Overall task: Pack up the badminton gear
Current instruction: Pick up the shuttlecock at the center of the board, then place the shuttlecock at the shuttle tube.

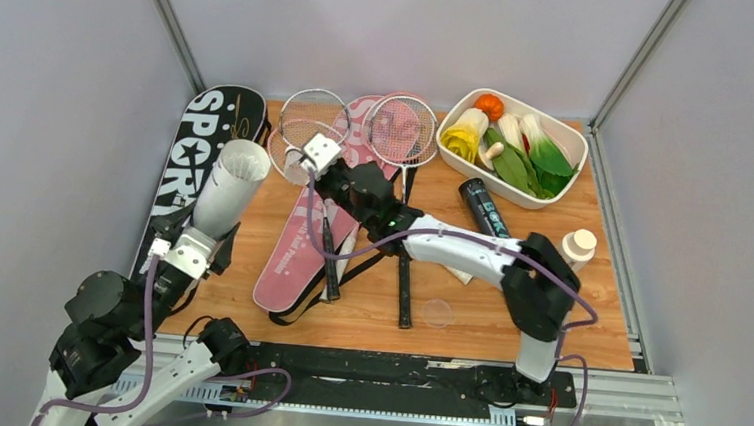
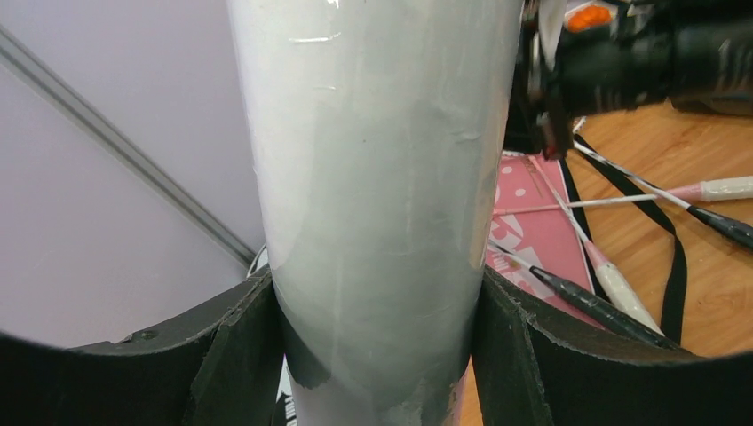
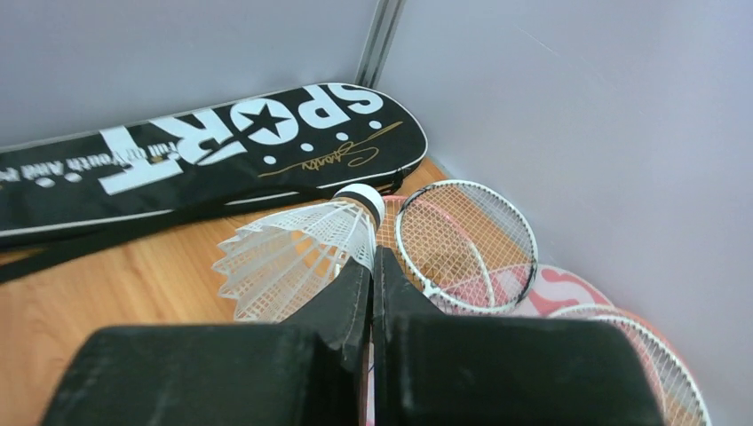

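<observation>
My left gripper (image 1: 193, 250) is shut on a long white tube (image 1: 226, 187) and holds it tilted up with its open mouth uppermost. In the left wrist view the tube (image 2: 377, 177) fills the gap between both pads. My right gripper (image 3: 373, 266) is shut on the skirt of a white shuttlecock (image 3: 293, 253), which lies with its cork pointing at the black "SPORT" cover (image 3: 195, 146). From above, the right gripper (image 1: 304, 160) is over the racket heads (image 1: 314, 118). A second racket (image 1: 402, 130) lies across the pink cover (image 1: 295, 257). A black tube (image 1: 482, 206) lies to the right.
A white bowl (image 1: 571, 136) of toy vegetables stands at the back right. A small white bottle (image 1: 578, 245) stands by the right edge. Black straps and racket handles (image 1: 405, 285) cross the middle of the table. Grey walls close in the back and both sides.
</observation>
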`<move>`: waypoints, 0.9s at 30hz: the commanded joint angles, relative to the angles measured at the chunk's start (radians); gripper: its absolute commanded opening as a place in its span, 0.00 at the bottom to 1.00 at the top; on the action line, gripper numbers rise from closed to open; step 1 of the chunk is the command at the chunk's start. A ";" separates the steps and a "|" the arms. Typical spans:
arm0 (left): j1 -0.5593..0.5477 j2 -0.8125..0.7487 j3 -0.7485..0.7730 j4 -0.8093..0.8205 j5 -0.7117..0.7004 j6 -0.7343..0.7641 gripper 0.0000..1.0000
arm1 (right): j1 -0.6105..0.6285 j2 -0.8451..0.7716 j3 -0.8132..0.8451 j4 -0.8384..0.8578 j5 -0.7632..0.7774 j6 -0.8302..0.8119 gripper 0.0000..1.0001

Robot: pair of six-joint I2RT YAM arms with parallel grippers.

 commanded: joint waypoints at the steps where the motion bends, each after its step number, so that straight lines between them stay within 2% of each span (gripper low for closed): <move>1: -0.001 0.026 -0.014 0.057 0.080 0.033 0.34 | 0.004 -0.219 -0.099 -0.140 0.060 0.303 0.00; 6: -0.001 0.046 -0.045 0.069 0.209 0.038 0.33 | -0.008 -0.430 -0.201 -0.314 0.140 0.448 0.00; 10: -0.001 0.075 -0.062 0.058 0.315 0.048 0.36 | -0.065 -0.617 -0.241 -0.501 0.138 0.600 0.00; 13: -0.001 0.094 -0.093 0.061 0.369 0.068 0.36 | -0.151 -0.761 -0.268 -0.598 0.002 0.693 0.00; 17: -0.001 0.108 -0.165 0.124 0.376 0.098 0.35 | -0.246 -0.878 -0.231 -0.722 -0.266 0.720 0.00; 20: -0.001 0.142 -0.196 0.143 0.378 0.114 0.35 | -0.257 -0.903 -0.167 -0.811 -0.438 0.717 0.00; 24: -0.001 0.186 -0.217 0.194 0.395 0.108 0.35 | -0.258 -0.913 -0.156 -0.825 -0.701 0.781 0.00; 27: -0.001 0.203 -0.235 0.217 0.427 0.107 0.35 | -0.258 -0.936 -0.168 -0.831 -0.761 0.807 0.00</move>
